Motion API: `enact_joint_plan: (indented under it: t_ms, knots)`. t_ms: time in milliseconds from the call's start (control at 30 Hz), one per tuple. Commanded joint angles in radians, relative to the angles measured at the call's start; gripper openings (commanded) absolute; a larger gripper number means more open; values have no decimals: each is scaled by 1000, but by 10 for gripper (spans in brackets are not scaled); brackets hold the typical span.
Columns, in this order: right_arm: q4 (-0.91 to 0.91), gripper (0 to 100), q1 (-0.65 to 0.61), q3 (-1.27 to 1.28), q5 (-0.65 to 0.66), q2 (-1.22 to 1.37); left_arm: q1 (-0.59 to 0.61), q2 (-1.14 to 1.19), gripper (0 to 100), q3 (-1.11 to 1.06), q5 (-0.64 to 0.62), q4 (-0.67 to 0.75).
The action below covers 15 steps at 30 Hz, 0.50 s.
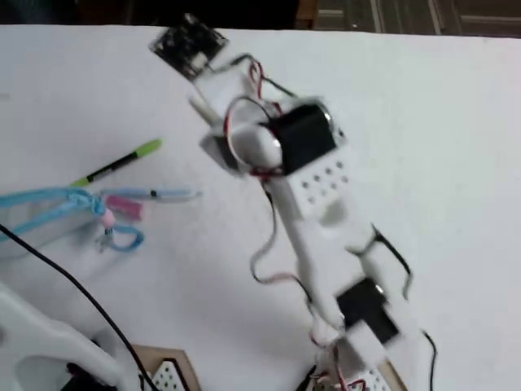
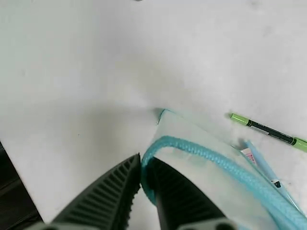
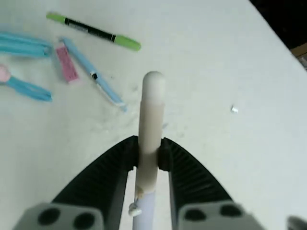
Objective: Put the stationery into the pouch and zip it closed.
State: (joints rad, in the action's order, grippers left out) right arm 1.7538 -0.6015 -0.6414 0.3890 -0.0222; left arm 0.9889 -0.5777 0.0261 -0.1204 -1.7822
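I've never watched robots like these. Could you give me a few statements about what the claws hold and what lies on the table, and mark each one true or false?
1. The right gripper is shut on a white cylindrical pen. True.
2. The black pen with green ends is already inside the pouch. False: it lies on the white table, outside the pouch.
3. The left gripper is clamped on the turquoise corded rim of the pale pouch. True.
4. The small pink eraser sits alone, far from all other stationery. False: it lies right beside the light blue pen.
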Motion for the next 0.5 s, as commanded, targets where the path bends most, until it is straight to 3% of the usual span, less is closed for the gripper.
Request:
enact_joint_plan:
  t_ms: [0,233,467]
  knots:
    - [15,17,10,255,-12,-239,1,5,22,-2,6,-3]
    - [-156,17,4,591,-302,-515,-1,5,22,-2,6,-3]
    - [-680,17,-202,870,-620,-685,-1,4,22,-2,6,-3]
